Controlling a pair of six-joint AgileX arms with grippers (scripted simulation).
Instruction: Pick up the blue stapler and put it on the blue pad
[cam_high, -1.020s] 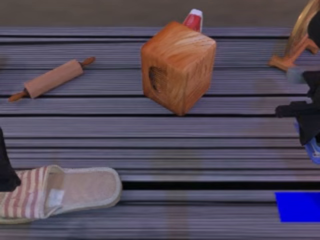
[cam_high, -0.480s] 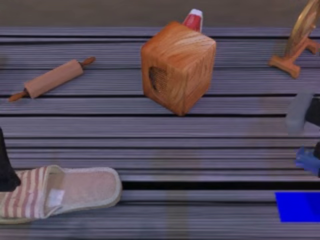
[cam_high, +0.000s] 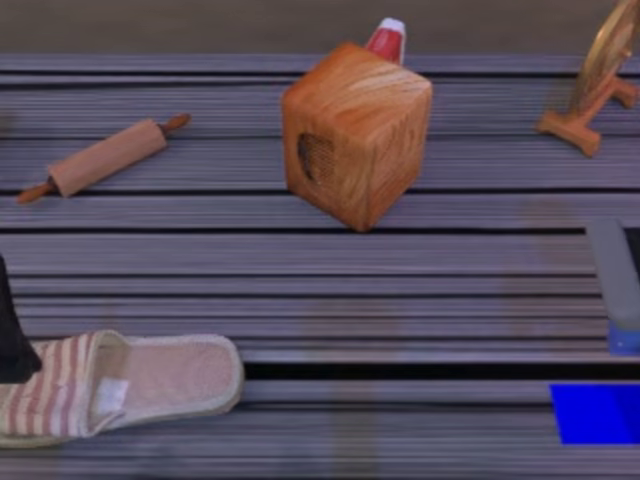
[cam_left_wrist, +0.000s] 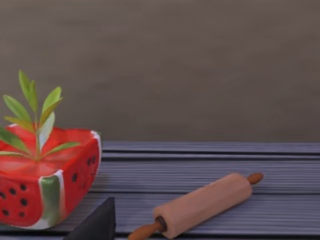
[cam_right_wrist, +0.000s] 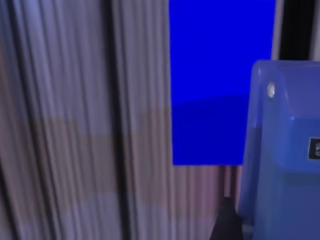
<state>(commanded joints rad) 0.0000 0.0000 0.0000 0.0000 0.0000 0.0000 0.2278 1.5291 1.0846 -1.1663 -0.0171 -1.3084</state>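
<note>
Grey slatted table (cam_high: 300, 270) fills the top view, with the wooden cube (cam_high: 355, 132) standing up near the far edge. A rolling pin (cam_high: 105, 157) lies well to the left of the cube, a striped slipper (cam_high: 115, 385) nearer and to its left, a brass stand (cam_high: 595, 80) far to its right. The blue pad (cam_high: 597, 413) lies flat at the near right, well apart from the cube. Just beyond the pad, the right arm (cam_high: 615, 275) pokes in, a sliver of the blue stapler (cam_high: 625, 342) at its tip; whether the fingers clamp it, I cannot tell. The left arm (cam_high: 12, 330) sits parked beside the slipper.

Left wrist view: watermelon planter (cam_left_wrist: 47, 175), rolling pin beside it.

Right wrist view: stapler close up, the pad on the table past it.
</note>
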